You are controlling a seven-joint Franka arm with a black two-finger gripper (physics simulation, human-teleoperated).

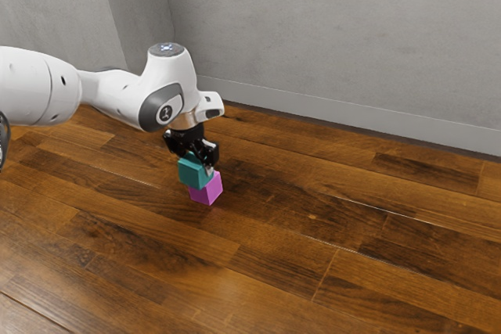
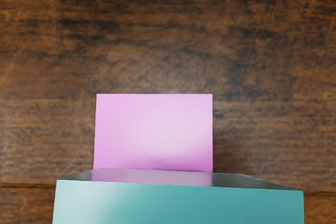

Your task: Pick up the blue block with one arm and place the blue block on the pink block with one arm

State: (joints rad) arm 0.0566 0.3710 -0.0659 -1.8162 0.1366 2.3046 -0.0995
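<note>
From the exterior view the tool (image 1: 196, 160) grips the blue block (image 1: 196, 171) just atop the pink block (image 1: 208, 190) on the floor (image 1: 329, 256), and in the wrist view blue (image 2: 178, 203) covers pink's (image 2: 154, 132) near edge, so this looks like the placing step, with settling and release next.

**Desk:** What carries the scene?
**Photographer:** A glossy floor of dark brown wooden planks (image 1: 329, 256), their seams running slantwise beneath the black two-finger claw (image 1: 193, 156).
**Desk:** And what lies on the boards?
**Photographer:** One small pink cube (image 1: 211, 192), sitting flat on the planks just below the claw, slightly toward the exterior view's right of it. Bare wood grain shows around it.
</note>
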